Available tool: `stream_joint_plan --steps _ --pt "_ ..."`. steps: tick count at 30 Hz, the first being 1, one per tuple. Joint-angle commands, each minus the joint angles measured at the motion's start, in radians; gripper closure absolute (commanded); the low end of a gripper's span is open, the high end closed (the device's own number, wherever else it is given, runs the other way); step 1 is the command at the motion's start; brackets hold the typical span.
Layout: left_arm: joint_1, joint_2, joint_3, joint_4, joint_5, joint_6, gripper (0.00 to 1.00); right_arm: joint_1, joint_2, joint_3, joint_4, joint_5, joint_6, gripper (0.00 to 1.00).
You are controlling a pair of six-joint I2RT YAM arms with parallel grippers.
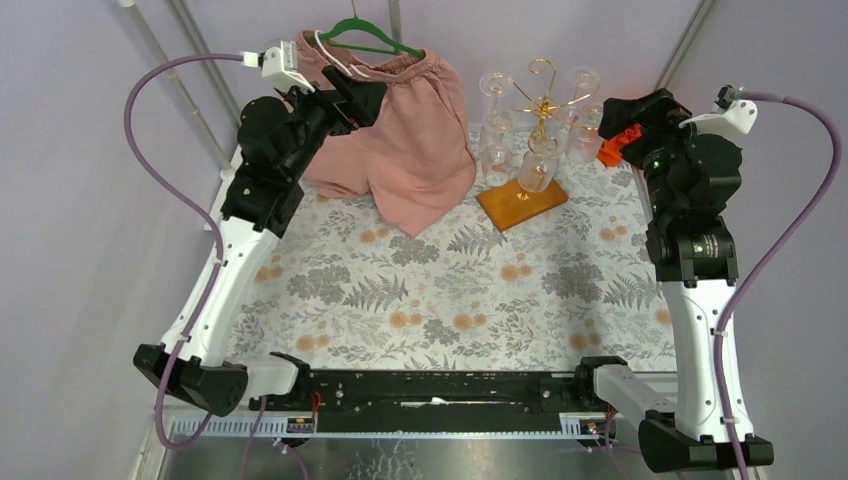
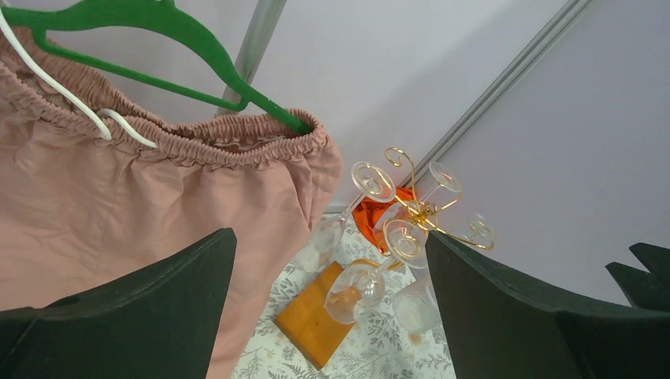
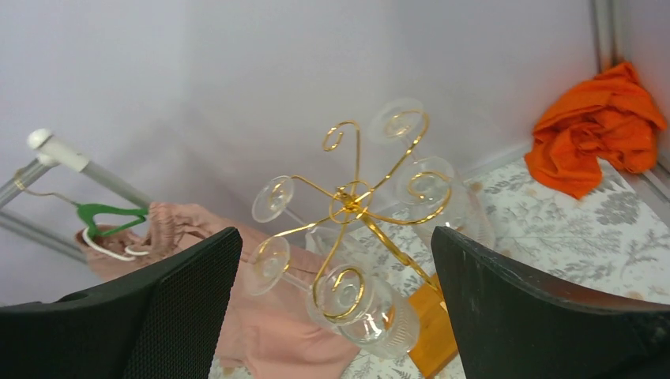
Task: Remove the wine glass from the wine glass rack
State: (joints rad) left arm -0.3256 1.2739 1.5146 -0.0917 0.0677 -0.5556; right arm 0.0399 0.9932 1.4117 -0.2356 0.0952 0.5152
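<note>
Your left pincer (image 2: pixel 329 235) is spread wide with nothing between its fingers. It is raised just beside the pink shorts (image 1: pixel 400 140), which hang on a green hanger (image 1: pixel 372 38) at the far left of the desk (image 1: pixel 430 290). Your right pincer (image 3: pixel 336 231) is just as wide and also empty, held up at the far right, near the rack. The wine glass rack (image 1: pixel 541 105) stands at the far end of the desk, right of centre, between the shorts and a crumpled orange cloth (image 3: pixel 596 130). Its wooden base (image 1: pixel 521 203) lies flat on the floral cover. Several clear glasses hang bowl-down from the curled gold arms. The wine glass (image 1: pixel 537 165) nearest you hangs on the rack above the base, and neither pincer touches it. In your right wrist view the rack shows between the two black fingers (image 3: pixel 158 316)
</note>
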Motion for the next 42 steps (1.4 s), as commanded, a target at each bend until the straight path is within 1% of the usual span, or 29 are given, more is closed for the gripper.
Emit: stream_joint_plan --steps 1,3,4,6,7,8,10,11,13,16,19,21,22,23,24,26,27,28,30,31,34,37,38,42 --pt "0.001 0.048 0.053 -0.089 -0.043 -0.005 0.01 -0.002 0.006 0.031 -0.037 0.113 -0.006 0.0" --pt "0.0 0.07 0.079 -0.124 -0.056 0.0 0.01 -0.001 -0.016 0.0 0.003 0.121 -0.018 0.0" --pt "0.0 0.072 0.072 -0.117 -0.058 -0.006 0.01 -0.001 -0.022 -0.021 0.03 0.098 -0.043 0.0" --pt "0.0 0.05 -0.005 -0.031 -0.029 -0.028 0.01 -0.002 -0.029 -0.047 0.07 0.047 -0.054 0.0" --pt "0.0 0.039 -0.034 0.016 0.004 -0.031 0.01 -0.001 -0.019 -0.041 0.063 0.018 -0.055 0.0" --pt "0.0 0.035 -0.049 0.053 0.037 -0.031 0.01 -0.001 0.013 0.005 0.033 -0.009 -0.056 0.0" --pt "0.0 0.064 0.01 0.032 0.054 -0.015 0.01 -0.002 0.074 0.071 0.002 -0.051 -0.047 0.0" --pt "0.0 0.096 0.076 -0.03 0.055 0.003 0.01 -0.002 0.098 0.097 0.005 -0.065 -0.032 0.0" --pt "0.0 0.173 0.215 -0.117 0.078 0.038 0.01 -0.001 0.144 0.135 0.058 -0.17 -0.047 0.0" --pt "0.0 0.275 0.384 -0.212 0.127 0.046 0.01 -0.001 0.24 0.277 0.056 -0.232 -0.042 0.0" --pt "0.0 0.367 0.528 -0.312 0.157 0.045 0.01 -0.001 0.371 0.508 -0.043 -0.165 -0.009 0.0" --pt "0.0 0.404 0.57 -0.34 0.171 0.042 0.01 -0.001 0.478 0.695 -0.152 -0.162 -0.006 0.0" --pt "0.001 0.411 0.572 -0.341 0.168 0.04 0.01 -0.001 0.522 0.764 -0.191 -0.196 -0.011 0.0" --pt "0.0 0.414 0.568 -0.342 0.162 0.036 0.01 -0.002 0.545 0.797 -0.214 -0.196 0.001 0.0" --pt "0.001 0.416 0.566 -0.342 0.159 0.034 0.01 -0.001 0.553 0.795 -0.21 -0.206 0.011 0.0" --pt "0.0 0.419 0.562 -0.348 0.152 0.034 0.01 -0.001 0.541 0.739 -0.176 -0.217 0.02 0.01" --pt "0.0 0.418 0.557 -0.352 0.147 0.034 0.01 -0.002 0.532 0.708 -0.173 -0.204 0.019 0.05" --pt "0.0 0.415 0.551 -0.359 0.136 0.033 0.01 -0.001 0.523 0.687 -0.188 -0.177 0.011 0.08" --pt "0.0 0.403 0.522 -0.358 0.123 0.036 0.01 -0.001 0.504 0.656 -0.261 -0.074 -0.008 0.17" --pt "0.0 0.396 0.504 -0.36 0.117 0.041 0.02 -0.001 0.485 0.628 -0.286 -0.016 -0.025 0.19" --pt "0.0 0.336 0.402 -0.349 0.048 0.061 0.01 -0.002 0.375 0.458 -0.244 0.1 -0.055 0.2" --pt "0.0 0.272 0.262 -0.292 -0.02 0.084 0.01 -0.001 0.264 0.289 -0.158 0.139 -0.053 0.2" --pt "0.001 0.267 0.242 -0.284 -0.039 0.088 0.01 -0.001 0.24 0.25 -0.145 0.15 -0.048 0.2" --pt "0.001 0.319 0.305 -0.306 -0.041 0.097 0.01 -0.002 0.182 0.088 -0.086 0.156 -0.002 0.2"
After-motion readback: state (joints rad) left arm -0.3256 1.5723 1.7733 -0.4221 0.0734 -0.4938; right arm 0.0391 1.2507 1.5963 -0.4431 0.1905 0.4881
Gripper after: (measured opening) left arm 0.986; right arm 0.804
